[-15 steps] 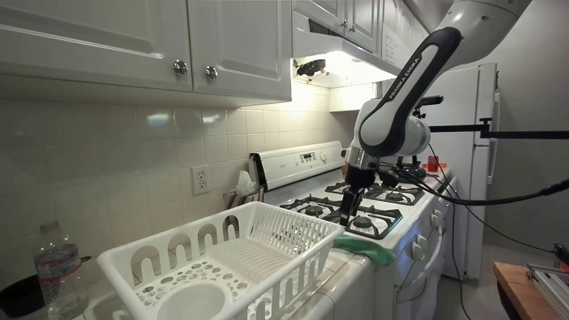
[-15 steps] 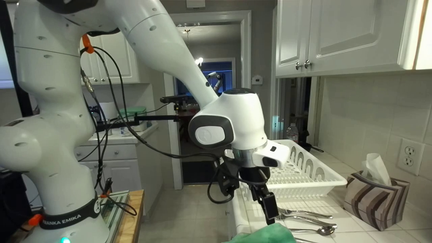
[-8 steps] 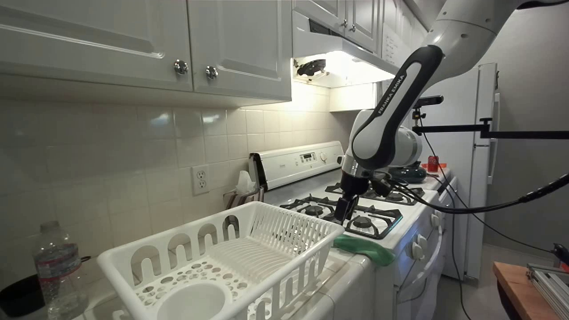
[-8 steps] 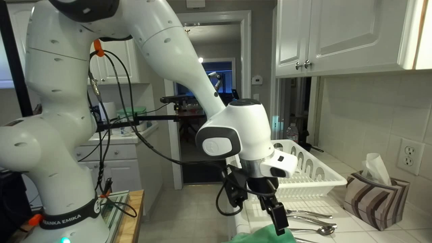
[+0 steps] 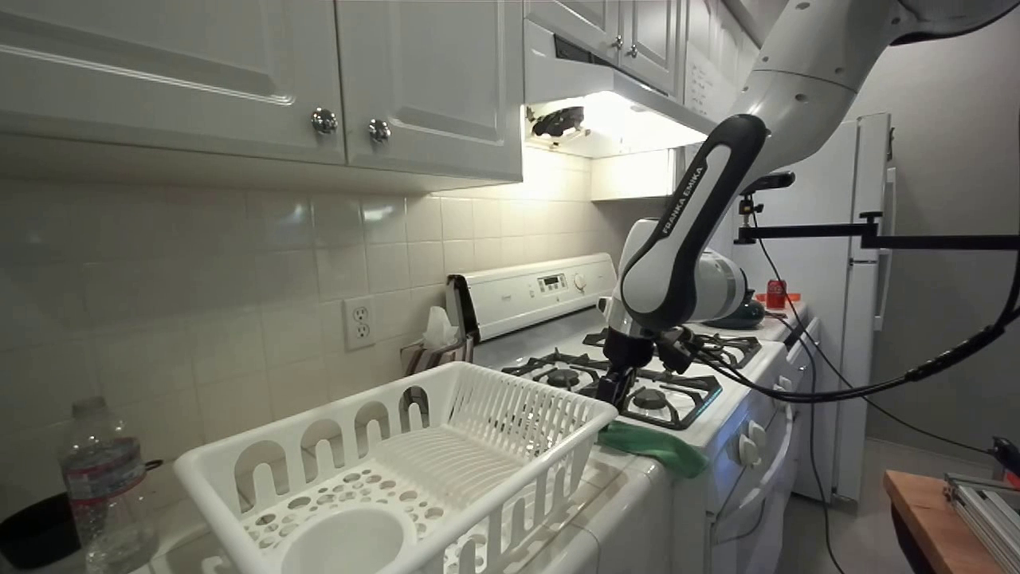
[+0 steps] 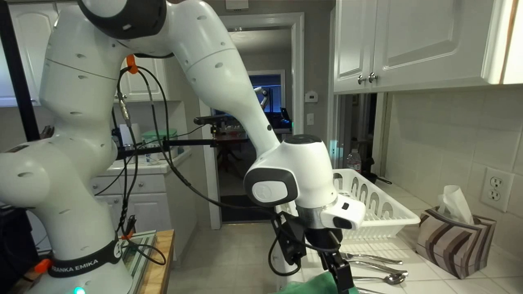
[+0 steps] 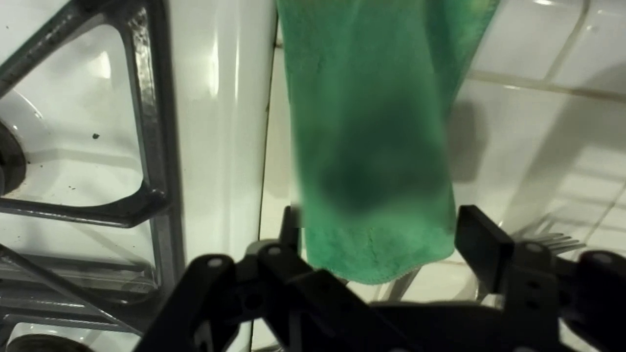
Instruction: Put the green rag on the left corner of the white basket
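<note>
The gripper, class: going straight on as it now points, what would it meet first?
Probably the green rag, which the wrist view shows between the open fingers of the gripper; how close it lies is unclear.

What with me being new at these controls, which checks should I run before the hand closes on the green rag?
1. Hand open: ok, its fingers stand apart.
2. Green rag between the fingers: ok, in the wrist view its near end lies across the gap.
3. Hand low enough to pinch cloth: cannot tell; the wrist view does not settle the height.
4. Burner grate not between the fingers: ok, it lies off to one side.
5. Fork well away from the fingers: not ok; its tines show beside one in the wrist view.
6. Which corner of the white basket counts as left: cannot tell; nothing marks it.
</note>
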Robot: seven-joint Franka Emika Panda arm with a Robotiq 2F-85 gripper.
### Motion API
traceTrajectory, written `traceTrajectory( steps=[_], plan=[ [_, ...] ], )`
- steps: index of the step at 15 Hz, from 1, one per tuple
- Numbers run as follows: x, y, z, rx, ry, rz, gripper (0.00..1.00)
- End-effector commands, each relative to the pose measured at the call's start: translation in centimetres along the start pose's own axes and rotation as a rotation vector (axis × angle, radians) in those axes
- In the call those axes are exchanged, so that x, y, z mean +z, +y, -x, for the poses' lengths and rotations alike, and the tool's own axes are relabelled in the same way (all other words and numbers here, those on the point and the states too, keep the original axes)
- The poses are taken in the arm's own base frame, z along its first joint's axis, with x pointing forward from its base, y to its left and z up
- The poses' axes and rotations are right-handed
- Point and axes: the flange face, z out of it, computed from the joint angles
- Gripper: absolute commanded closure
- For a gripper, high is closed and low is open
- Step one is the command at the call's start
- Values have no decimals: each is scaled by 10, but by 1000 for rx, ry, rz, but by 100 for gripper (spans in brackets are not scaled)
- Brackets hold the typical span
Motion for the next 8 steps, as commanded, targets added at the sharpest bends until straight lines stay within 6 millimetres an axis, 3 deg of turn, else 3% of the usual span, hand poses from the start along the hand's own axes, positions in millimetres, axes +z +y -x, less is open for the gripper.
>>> traceTrajectory(
  steps=[1,8],
  plan=[
    [10,-2,-6,21,3,11,48],
    [10,-4,-7,51,-10,17,97]
  ],
)
